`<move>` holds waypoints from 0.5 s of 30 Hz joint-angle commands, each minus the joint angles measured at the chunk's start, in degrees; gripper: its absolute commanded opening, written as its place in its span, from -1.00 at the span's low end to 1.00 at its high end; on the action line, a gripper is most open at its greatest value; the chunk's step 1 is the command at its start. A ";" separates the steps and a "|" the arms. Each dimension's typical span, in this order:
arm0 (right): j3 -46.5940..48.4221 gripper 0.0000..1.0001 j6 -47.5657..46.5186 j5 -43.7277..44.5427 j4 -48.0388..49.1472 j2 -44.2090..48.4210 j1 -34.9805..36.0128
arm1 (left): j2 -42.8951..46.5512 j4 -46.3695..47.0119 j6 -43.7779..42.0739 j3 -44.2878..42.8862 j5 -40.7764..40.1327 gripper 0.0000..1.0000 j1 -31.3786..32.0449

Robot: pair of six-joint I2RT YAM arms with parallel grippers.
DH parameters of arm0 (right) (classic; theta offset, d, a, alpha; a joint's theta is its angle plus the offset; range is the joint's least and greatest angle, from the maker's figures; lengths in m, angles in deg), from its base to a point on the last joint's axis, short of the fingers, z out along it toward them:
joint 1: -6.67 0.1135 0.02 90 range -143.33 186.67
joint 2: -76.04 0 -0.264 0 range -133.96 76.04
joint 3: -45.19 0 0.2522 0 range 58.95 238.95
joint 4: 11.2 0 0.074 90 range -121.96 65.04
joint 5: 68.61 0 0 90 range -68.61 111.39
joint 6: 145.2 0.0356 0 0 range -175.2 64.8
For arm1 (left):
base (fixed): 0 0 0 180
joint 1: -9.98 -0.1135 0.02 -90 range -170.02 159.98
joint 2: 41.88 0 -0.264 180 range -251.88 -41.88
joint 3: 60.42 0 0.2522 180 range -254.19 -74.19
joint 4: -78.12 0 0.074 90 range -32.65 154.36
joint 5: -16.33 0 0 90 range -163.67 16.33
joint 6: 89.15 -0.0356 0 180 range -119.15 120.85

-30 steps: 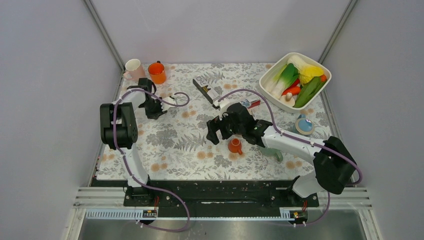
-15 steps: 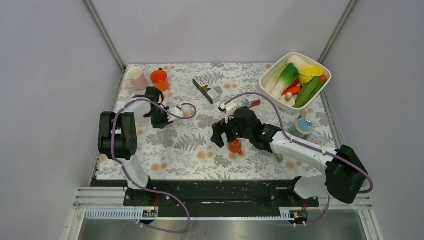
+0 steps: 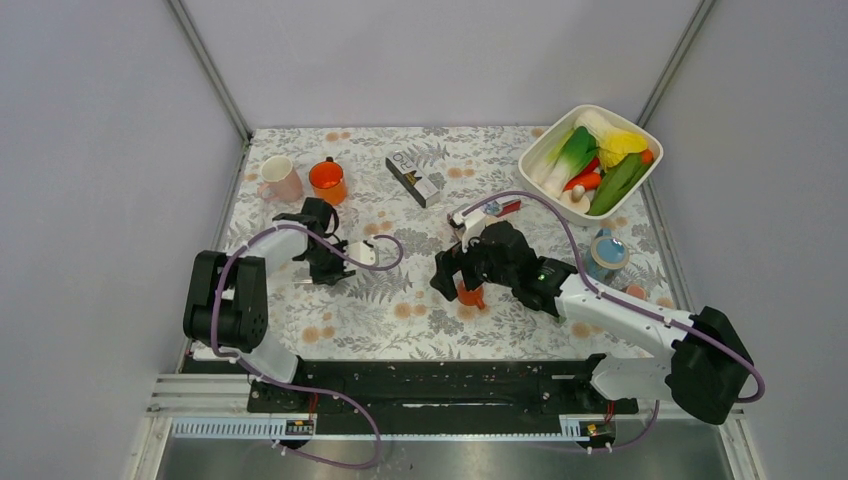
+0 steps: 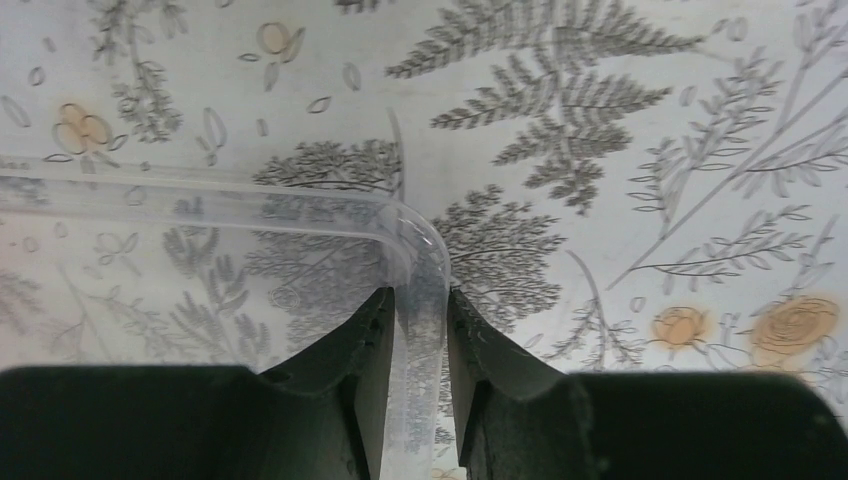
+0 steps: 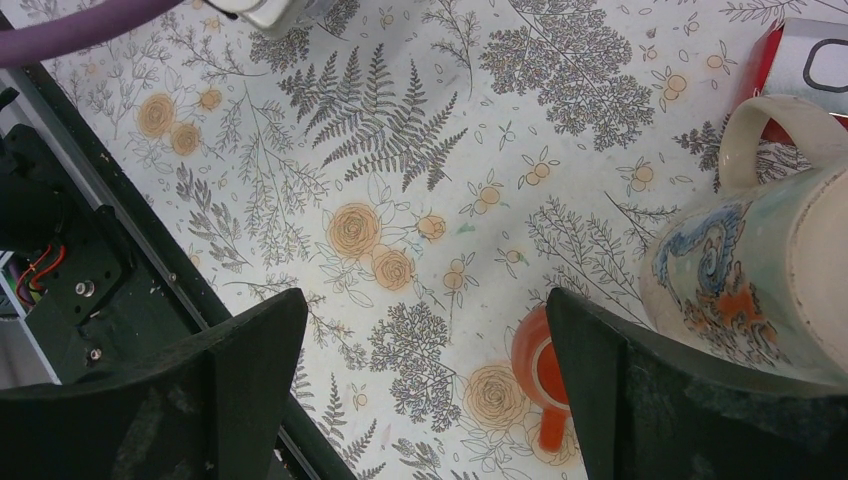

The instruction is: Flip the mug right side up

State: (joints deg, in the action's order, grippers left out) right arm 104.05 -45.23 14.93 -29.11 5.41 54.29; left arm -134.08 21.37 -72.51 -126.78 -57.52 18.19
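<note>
The right tool [image 5: 425, 305] is wide open just above the little orange mug [image 5: 538, 365], near the middle of the surface [image 3: 400, 310]; its arm stretches low from the near right. The left tool [image 4: 420, 300] pinches the rim of a clear plastic tray [image 4: 300, 205], elbow bent

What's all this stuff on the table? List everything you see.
pink mug: 1, pink, far left
orange mug: 1, orange, beside pink mug
small orange mug: 1, orange, centre, below right gripper
patterned mug: 1, pale with blue, near the small mug
box: 1, black and white, far middle
bowl of vegetables: 1, white, far right
blue round object: 1, blue, right edge
clear plastic tray: 1, see-through, in left gripper
left gripper: 1, black, shut on tray rim
right gripper: 1, black, open
</note>
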 commanded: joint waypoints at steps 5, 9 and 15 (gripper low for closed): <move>-1.48 0.99 1.04 1.54 1.76 3.44 -0.33 | 4.51 -7.81 3.31 2.15 4.17 -0.03 1.10; -1.84 0.99 1.02 1.86 1.83 4.07 -0.29 | 7.60 -11.32 5.22 -0.70 5.24 0.27 1.07; -1.70 0.99 0.31 1.93 1.74 3.84 -0.33 | 11.31 -18.85 12.23 -12.17 5.39 0.62 0.61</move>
State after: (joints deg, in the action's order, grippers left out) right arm 102.30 -44.63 15.78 -29.11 8.15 54.29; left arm -126.52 9.29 -65.32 -130.02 -55.58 19.00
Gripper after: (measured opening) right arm 0.993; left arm 0.760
